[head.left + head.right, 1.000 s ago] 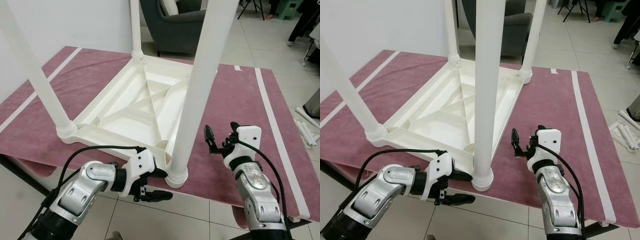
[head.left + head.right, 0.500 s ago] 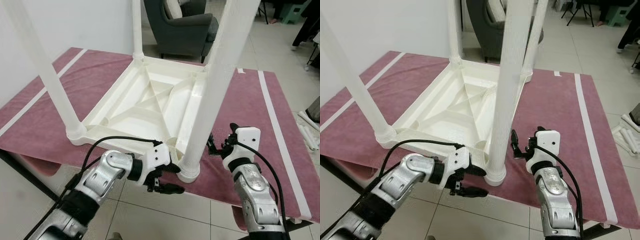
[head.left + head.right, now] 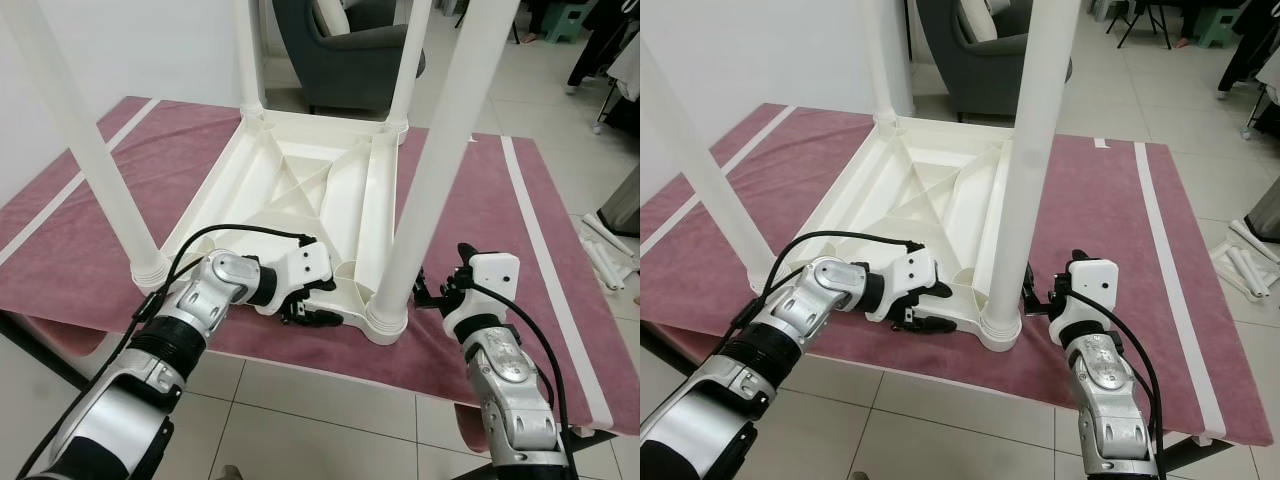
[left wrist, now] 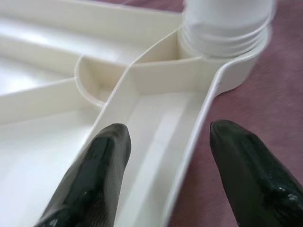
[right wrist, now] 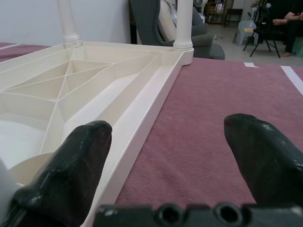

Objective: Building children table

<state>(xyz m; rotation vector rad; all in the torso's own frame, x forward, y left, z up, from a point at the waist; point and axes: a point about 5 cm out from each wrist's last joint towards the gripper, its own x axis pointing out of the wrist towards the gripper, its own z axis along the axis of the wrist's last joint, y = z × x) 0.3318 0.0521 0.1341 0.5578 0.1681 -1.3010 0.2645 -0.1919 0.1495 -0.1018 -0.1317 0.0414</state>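
The upturned children table (image 3: pixel 310 200) lies on the cloth (image 3: pixel 470 210), legs up. An armchair (image 3: pixel 345 50) stands at twelve o'clock. The left gripper (image 3: pixel 312 312) straddles the near rim at six; the right gripper (image 3: pixel 438 292) sits at four.

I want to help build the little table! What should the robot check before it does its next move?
1. All four legs standing up from the upside-down table: ok.
2. Near leg seated in its corner socket: looks ok, but tightness cannot tell.
3. Left tool placed at the table's near edge: ok, its fingers are open and straddle the rim.
4. Right tool ready beside the near leg: ok, open and empty, just off the table's edge.
5. Table resting flat on the red cloth: ok.
6. Table close to the cloth's front edge: not ok, little margin there.
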